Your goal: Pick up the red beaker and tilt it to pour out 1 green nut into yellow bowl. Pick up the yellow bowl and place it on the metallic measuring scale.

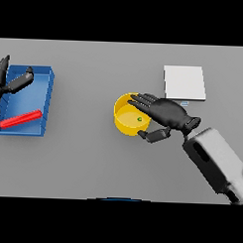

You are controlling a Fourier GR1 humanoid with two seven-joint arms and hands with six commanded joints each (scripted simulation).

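Note:
The yellow bowl (124,117) stands mid-table with one small green nut (139,119) inside it. My right hand (167,113) reaches in from the lower right and lies over the bowl's right side. Its straight fingers (140,100) stretch across the far rim, and its thumb (153,135) sits by the near right rim; the hand is open. The red beaker (20,119) lies on its side in the blue tray (47,93) at the far left. My left hand (10,82) hovers open above that tray's far left corner. The metallic scale (184,82) is a pale square plate behind my right hand.
The blue tray has raised walls and sits at the table's left edge. A small display strip (184,103) marks the scale's near edge, just beyond my right hand's knuckles. Grey tabletop stretches between the tray and the bowl.

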